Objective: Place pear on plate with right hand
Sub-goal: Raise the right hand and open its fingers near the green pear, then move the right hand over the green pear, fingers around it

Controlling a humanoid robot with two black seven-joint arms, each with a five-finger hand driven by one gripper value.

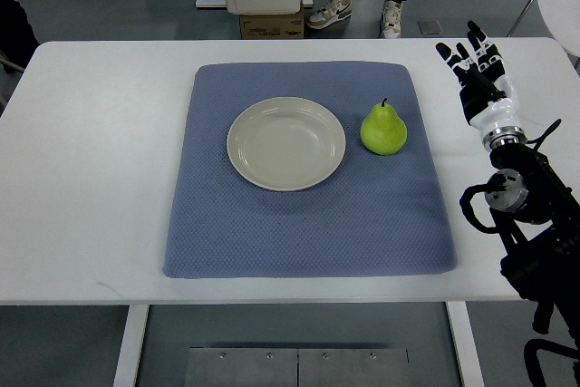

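Note:
A green pear (383, 128) stands upright on the blue mat (308, 224), just right of an empty cream plate (285, 143) at the mat's middle. My right hand (473, 56) hovers over the white table past the mat's right edge, up and to the right of the pear and well apart from it. Its fingers are spread and hold nothing. The black forearm runs down to the picture's lower right. My left arm does not show.
The white table (91, 178) carries the mat. Beyond its far edge stand a person's legs and shoes (362, 11), a white cabinet with a cardboard box (270, 24), and a white chair (562, 2) at the top right.

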